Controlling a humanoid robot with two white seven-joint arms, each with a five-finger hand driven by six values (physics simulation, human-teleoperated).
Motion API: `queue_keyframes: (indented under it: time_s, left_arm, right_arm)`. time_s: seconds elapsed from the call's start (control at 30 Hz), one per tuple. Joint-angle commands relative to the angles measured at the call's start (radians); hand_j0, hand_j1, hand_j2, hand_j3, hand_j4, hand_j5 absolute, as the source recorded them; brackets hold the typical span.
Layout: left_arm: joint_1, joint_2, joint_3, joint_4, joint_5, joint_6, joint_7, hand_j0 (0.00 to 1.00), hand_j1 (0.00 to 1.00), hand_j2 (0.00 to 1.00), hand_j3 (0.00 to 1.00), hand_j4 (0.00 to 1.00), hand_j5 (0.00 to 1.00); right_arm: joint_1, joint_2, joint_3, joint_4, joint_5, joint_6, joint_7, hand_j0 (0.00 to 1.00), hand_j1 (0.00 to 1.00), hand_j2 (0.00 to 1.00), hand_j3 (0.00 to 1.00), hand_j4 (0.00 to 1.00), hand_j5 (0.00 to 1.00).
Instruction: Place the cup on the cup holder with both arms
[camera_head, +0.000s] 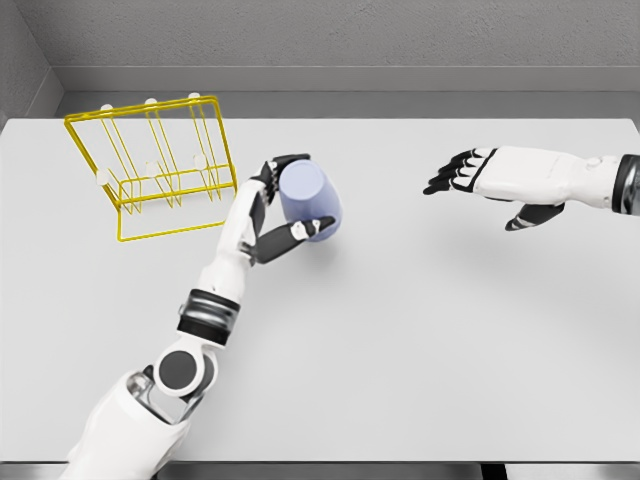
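Note:
A lavender cup (312, 201) is held near the table's middle, tilted, with my left hand (281, 200) shut on it; fingers wrap over its top and the thumb presses from below. The yellow wire cup holder (150, 165) with white-tipped pegs stands at the back left of the table, just left of the cup and apart from it. My right hand (470, 178) hovers over the right side of the table, flat, fingers spread and holding nothing, well to the right of the cup.
The grey-white table (420, 330) spans the view, with its front edge along the bottom. A grey wall runs behind the table's far edge.

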Motion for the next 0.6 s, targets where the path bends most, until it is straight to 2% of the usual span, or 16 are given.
queue_keyframes:
  time_s: [0.0, 0.4, 0.57]
  left_arm:
    - [0.000, -0.001, 0.012, -0.001, -0.002, -0.024, 0.000, 0.64, 0.64, 0.64, 0.64, 0.64, 0.64]
    - [-0.018, -0.002, 0.074, -0.001, 0.001, -0.182, 0.002, 0.65, 0.65, 0.65, 0.65, 0.65, 0.65]
    - [-0.021, -0.002, 0.101, -0.003, 0.004, -0.195, 0.004, 0.64, 0.64, 0.64, 0.64, 0.64, 0.64]
  right_arm:
    - [0.000, -0.002, 0.000, 0.000, -0.005, 0.003, 0.000, 1.00, 1.00, 1.00, 1.00, 1.00, 1.00]
    - [0.002, 0.011, 0.000, 0.000, -0.004, 0.003, 0.000, 1.00, 1.00, 1.00, 1.00, 1.00, 1.00]
    - [0.002, 0.020, 0.001, 0.000, -0.004, 0.003, 0.000, 1.00, 1.00, 1.00, 1.00, 1.00, 1.00]
